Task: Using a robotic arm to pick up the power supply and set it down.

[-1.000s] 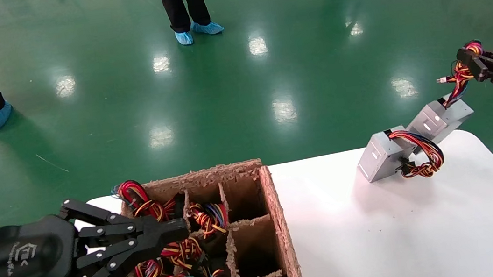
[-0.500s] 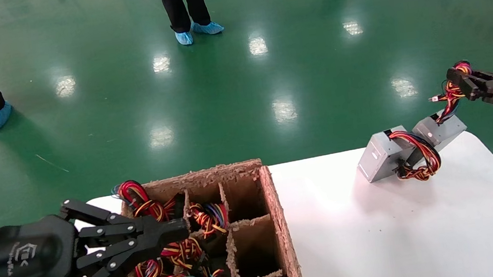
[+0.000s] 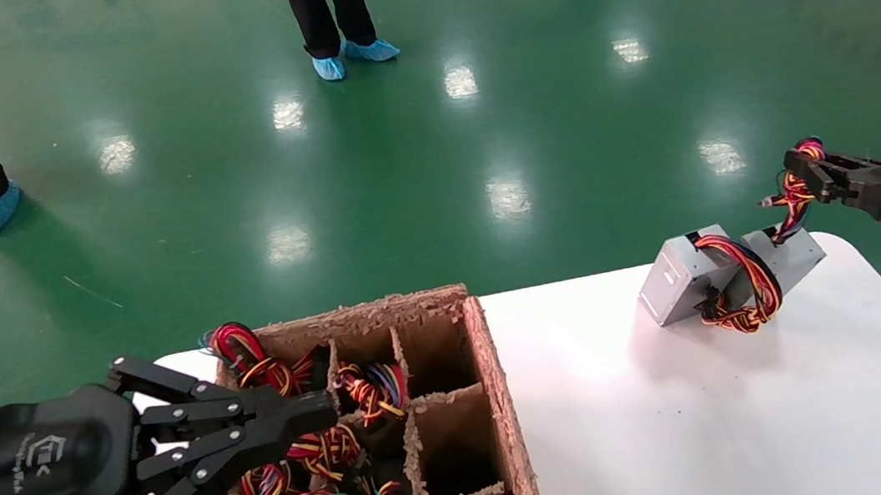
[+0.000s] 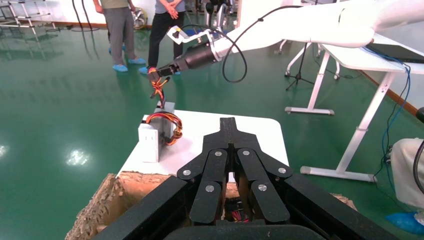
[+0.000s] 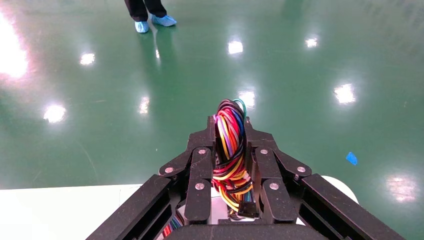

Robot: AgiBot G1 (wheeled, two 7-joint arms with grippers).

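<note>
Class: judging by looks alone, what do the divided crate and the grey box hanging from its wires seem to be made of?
Crate: probably moulded pulp or rough fibreboard, matte brown with ragged, fuzzy edges.
Power supply: apparently sheet metal, dull grey with crisp folded corners and a faint sheen. The right end effector holds it by its plastic-coated wire bundle.

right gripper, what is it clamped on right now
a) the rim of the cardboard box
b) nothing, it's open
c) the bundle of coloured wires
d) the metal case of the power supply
c: the right gripper is shut on the wire bundle of the power supply, whose grey case hangs below it at the table's far corner.
</note>
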